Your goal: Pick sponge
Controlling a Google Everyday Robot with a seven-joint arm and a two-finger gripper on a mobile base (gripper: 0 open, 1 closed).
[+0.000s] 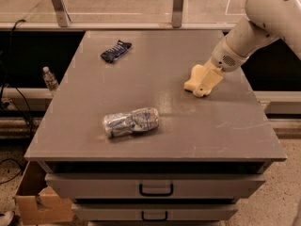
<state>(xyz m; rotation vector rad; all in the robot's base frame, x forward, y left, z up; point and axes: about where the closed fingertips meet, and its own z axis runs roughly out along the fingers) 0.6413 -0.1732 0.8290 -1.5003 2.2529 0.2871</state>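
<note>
Sponge, pale yellow foam block [191, 80]: right side of grey tabletop [141, 69], partly covered by cream robot hand [207, 83]; whether it grips, cannot tell.

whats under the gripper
The sponge lies on the grey table under the gripper, right of centre in the view; only its left part shows, the rest is covered.

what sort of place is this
Probably a lab or workshop: a grey drawer cabinet as the worktop, cables and a cardboard box on the floor, and a robot's gripper beside the sponge on top.
</note>
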